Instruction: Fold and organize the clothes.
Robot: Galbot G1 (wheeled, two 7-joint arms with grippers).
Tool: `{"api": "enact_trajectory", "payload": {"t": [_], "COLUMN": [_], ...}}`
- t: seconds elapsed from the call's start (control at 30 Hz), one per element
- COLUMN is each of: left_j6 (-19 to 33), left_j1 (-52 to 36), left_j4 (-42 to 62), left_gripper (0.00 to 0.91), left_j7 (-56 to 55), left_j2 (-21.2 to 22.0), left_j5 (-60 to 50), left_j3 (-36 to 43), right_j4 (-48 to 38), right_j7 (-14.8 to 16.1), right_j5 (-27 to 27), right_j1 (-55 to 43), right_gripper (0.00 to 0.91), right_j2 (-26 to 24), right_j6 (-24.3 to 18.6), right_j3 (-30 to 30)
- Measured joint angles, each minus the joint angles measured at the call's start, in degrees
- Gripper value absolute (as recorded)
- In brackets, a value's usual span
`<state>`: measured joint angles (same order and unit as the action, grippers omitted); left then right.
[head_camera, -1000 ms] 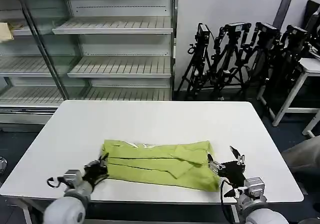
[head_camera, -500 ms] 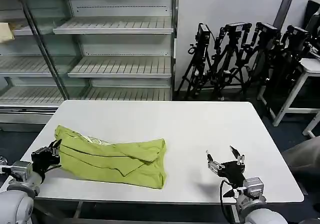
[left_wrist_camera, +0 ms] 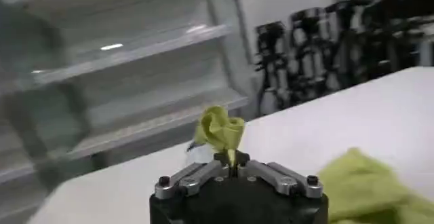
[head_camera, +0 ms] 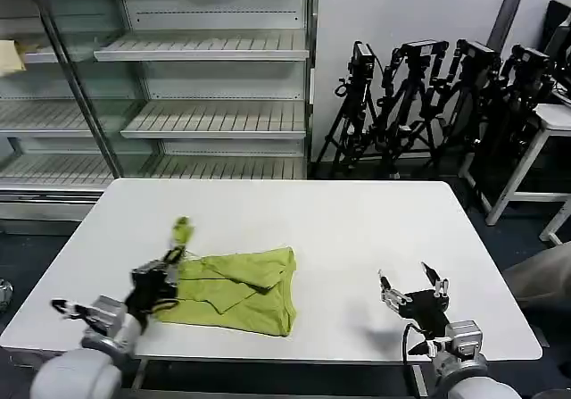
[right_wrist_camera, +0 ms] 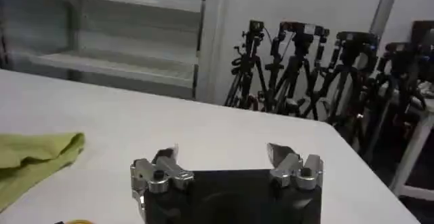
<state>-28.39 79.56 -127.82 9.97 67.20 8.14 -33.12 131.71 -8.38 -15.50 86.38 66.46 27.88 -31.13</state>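
I see a lab or test studio, empty display shelving [head_camera: 214, 118], camera tripods [head_camera: 419, 104] by wall, white table [head_camera: 357, 220]

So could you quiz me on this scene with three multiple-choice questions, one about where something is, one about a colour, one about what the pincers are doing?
1. Where does the T-shirt lie on the white table?
A. near the front edge, toward the robot's left
B. at the far right corner
C. hanging off the back edge

2. What colour is the T-shirt?
A. dark blue
B. lime yellow-green
C. red

3. What is the left pincer doing?
A. hanging open over bare table
B. holding a tripod
C. shut on a pinch of the T-shirt's fabric

Answers:
1. A: the head view shows it in the near left part of the table.
2. B: both wrist views show the same yellow-green cloth.
3. C: a tuft of fabric sticks up from its closed fingers, while the right pincer waits open over the table's near right part.
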Motion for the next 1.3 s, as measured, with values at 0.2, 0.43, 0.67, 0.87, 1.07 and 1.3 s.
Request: {"api": "enact_trajectory", "payload": {"t": [0.2, 0.43, 0.67, 0.87, 1.07, 1.3], "left_j6": [0.51, 0.14, -0.25, -0.6, -0.91, 0.79], "left_j1": [-0.89, -2.37, -3.94, -5.55, -6.08, -6.11], "left_j4": [0.53, 1.82, 3.51, 5.44, 5.61, 3.6], "left_gripper": [0.01, 0.01, 0.01, 0.907, 0.907, 0.907], "left_j7": [0.47, 0.39, -0.13, -1.11, -2.64, -4.42], "left_j2": [2.49, 4.72, 6.14, 6.98, 7.12, 6.57], "left_j5": [-3.02, -4.69, -5.97, -6.18, -4.68, 0.62], "left_j3": [7.32, 13.07, 16.15, 17.57, 18.89, 18.14], "right_j4": [0.04, -0.07, -0.18, -0.18, -0.18, -0.46], "right_j7": [0.0, -0.05, -0.07, -0.02, 0.03, 0.1], "right_j5": [-0.02, 0.02, 0.06, 0.15, 0.17, 0.21], "right_j1": [0.31, -0.16, -0.52, -0.31, -0.39, -0.98], "right_gripper": [0.907, 0.907, 0.907, 0.907, 0.907, 0.907], "right_j2": [-0.13, -0.18, -0.22, -0.15, -0.05, 0.14], "right_j6": [-0.09, -0.05, 0.07, 0.06, 0.05, 0.02], "right_j3": [-0.84, -0.78, -0.71, -0.95, -1.15, -0.65]}}
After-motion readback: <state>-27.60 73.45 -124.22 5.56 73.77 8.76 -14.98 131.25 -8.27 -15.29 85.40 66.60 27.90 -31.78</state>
